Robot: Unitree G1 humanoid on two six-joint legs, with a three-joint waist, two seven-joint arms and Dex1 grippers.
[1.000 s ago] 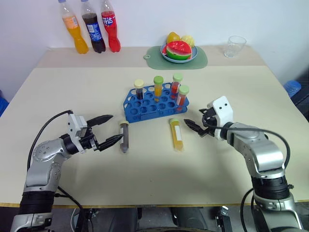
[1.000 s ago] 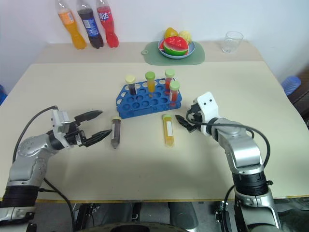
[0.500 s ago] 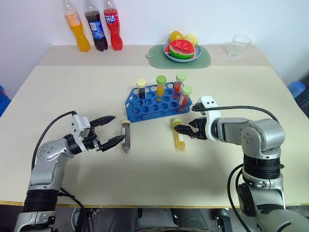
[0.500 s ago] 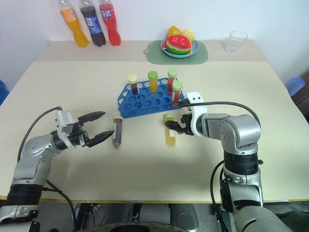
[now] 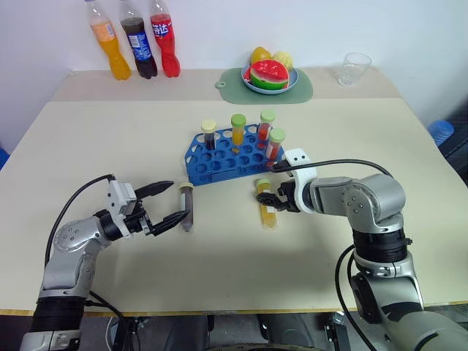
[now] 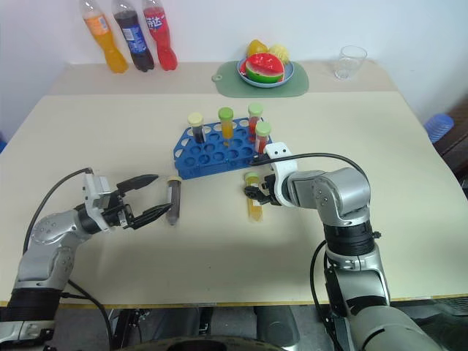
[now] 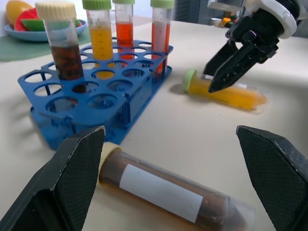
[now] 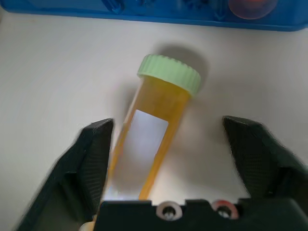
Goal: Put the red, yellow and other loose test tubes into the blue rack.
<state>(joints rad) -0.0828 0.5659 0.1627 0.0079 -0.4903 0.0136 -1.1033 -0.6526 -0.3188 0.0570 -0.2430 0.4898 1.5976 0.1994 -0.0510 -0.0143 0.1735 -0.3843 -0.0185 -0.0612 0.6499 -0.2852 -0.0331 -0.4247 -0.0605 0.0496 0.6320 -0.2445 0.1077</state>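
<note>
Now the right gripper (image 5: 268, 200) has swung in from the table's right side and come down over the yellow tube (image 5: 265, 205), which lies on the table (image 5: 110, 146) just in front of the blue rack (image 5: 223, 162), green cap toward the rack. Its fingers are parted and straddle the tube near the cap end; the right wrist view shows a gap on each side, so nothing is pinched yet. They appear to be narrowing, which suggests the grasp is about to be made.

The left gripper (image 5: 162, 206) has not shifted. It hangs level with its fingers spread wide, pointing at the dark brown tube (image 5: 185, 208), which lies loose just beyond the fingertips, cream cap toward the rack.

The rack already holds four capped tubes upright along its back and right side. By this inspection, two tubes are still loose on the table, and the yellow one is next for pickup.
</note>
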